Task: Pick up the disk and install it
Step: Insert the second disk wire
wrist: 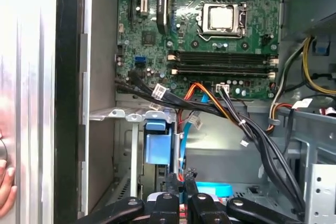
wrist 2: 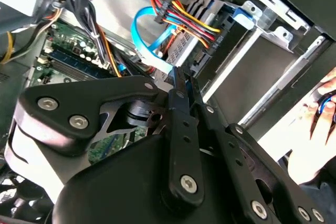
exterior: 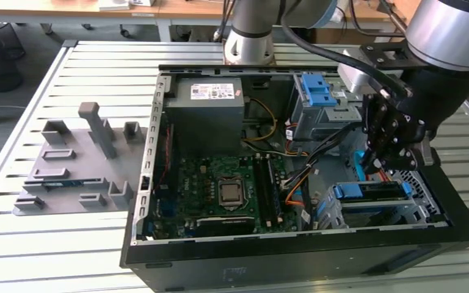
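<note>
Open black tower case [exterior: 300, 253] on slatted metal desk [exterior: 22, 244]; green motherboard [exterior: 226, 189] flat inside; disk [exterior: 373, 191], blue plastic frame around dark slab, seated in the grey drive bay at the exterior view's right; black fingers [wrist: 181, 179] pressed together, gripper [exterior: 378, 163] just above the disk.

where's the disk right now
In the exterior view the disk sits inside the open computer case, in the drive bay at the exterior view's lower right, just below the tool and right of the motherboard.
</note>
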`<action>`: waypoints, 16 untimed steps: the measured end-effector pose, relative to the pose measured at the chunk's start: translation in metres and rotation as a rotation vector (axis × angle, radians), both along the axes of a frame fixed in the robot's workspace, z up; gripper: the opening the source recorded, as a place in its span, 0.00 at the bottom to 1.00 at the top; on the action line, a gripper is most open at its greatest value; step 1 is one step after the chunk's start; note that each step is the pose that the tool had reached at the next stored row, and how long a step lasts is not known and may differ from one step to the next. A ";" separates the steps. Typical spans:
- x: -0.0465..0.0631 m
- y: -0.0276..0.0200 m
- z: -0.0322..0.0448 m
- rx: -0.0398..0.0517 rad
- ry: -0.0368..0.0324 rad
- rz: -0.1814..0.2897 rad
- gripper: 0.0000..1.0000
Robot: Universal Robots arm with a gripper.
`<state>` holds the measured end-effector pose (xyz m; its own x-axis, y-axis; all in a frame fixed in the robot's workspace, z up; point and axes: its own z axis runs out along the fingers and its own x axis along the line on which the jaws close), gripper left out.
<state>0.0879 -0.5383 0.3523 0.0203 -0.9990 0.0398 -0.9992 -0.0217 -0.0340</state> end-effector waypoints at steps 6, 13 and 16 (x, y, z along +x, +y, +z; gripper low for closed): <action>0.005 -0.0046 -0.0066 -0.0002 0.0147 0.000 0.16; 0.005 -0.0117 -0.0101 -0.0001 0.0172 -0.001 0.16; 0.006 -0.0117 -0.0102 -0.0001 0.0175 -0.001 0.16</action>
